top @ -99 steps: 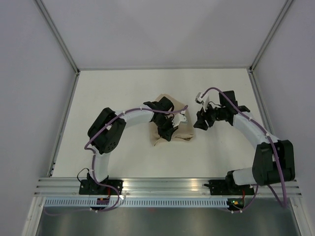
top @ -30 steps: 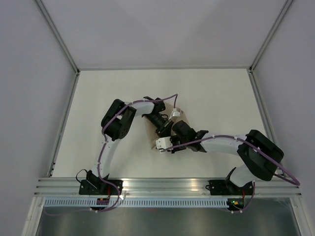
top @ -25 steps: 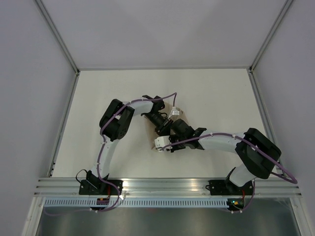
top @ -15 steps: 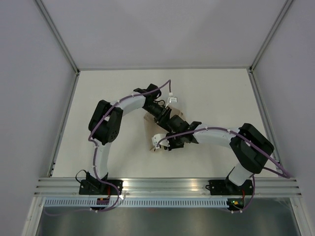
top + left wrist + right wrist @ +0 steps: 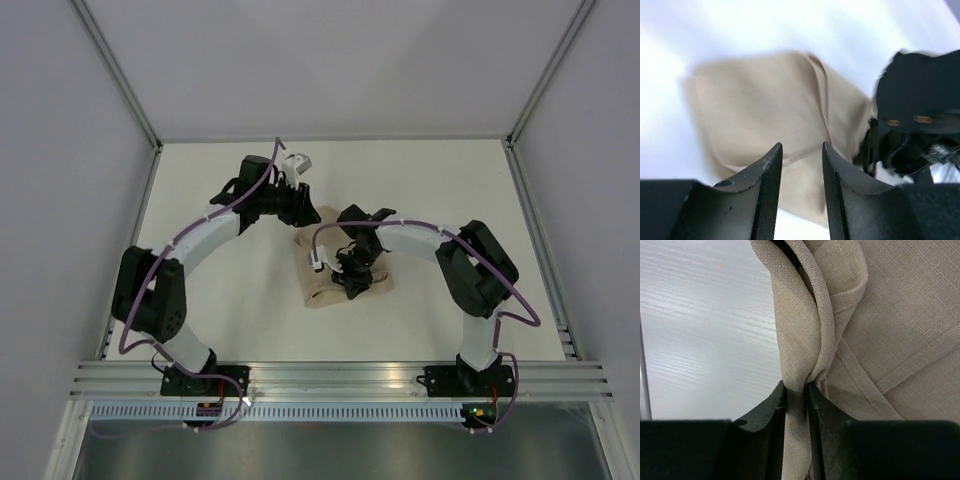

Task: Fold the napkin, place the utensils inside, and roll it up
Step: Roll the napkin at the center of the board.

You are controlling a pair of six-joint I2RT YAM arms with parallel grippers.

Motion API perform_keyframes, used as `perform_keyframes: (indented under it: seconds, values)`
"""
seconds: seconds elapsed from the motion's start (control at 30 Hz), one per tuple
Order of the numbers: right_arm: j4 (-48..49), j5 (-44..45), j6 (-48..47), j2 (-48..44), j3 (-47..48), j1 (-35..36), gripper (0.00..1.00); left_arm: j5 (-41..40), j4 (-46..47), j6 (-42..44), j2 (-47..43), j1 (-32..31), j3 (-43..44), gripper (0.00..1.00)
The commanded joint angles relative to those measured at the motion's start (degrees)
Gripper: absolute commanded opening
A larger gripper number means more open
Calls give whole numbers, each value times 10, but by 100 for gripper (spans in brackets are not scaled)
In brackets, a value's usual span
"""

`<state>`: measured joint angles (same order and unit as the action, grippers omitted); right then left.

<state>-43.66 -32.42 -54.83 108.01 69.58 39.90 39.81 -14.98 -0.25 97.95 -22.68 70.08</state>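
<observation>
The tan napkin (image 5: 320,290) lies crumpled and partly folded at the table's middle. It also shows in the left wrist view (image 5: 760,110) and the right wrist view (image 5: 900,315). My right gripper (image 5: 352,281) is down on the napkin, shut on a bunched, twisted fold of it (image 5: 797,392) near the middle of its front edge. My left gripper (image 5: 303,210) is open and empty (image 5: 801,150), hovering just beyond the napkin's far-left corner. No utensils are in view.
The white table (image 5: 220,200) is bounded by grey walls on the left, back and right, with a metal rail (image 5: 330,378) along the near edge. The right arm (image 5: 430,235) arches over the napkin's right side.
My left gripper has pulled back off the napkin toward the far left and its arm has swung outward. My right gripper has shifted farther onto the napkin and holds a fold.
</observation>
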Motion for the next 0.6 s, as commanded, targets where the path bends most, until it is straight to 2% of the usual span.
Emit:
perform_keyframes:
  seconds: [0.0,0.03,0.13,0.27,0.3,0.4,0.57]
  values:
    - [-104,-54,-34,56,55,-26,15,-202,173,-97,-124,-5,-68,42]
    - [-113,-63,-37,66,65,-32,16,-245,224,-104,-179,-5,-89,43]
    - [-140,-74,-45,98,98,-47,16,-306,287,-90,-267,-22,-160,44]
    - [-162,-91,-48,135,130,-56,16,-379,291,-13,-338,-67,-206,44]
    - [-171,-93,-50,141,135,-58,16,-394,296,28,-351,-81,-227,43]
    - [-181,-105,-53,157,146,-66,16,-449,338,81,-412,-133,-288,44]
    - [-197,-114,-54,185,165,-84,16,-519,334,150,-445,-232,-328,47]
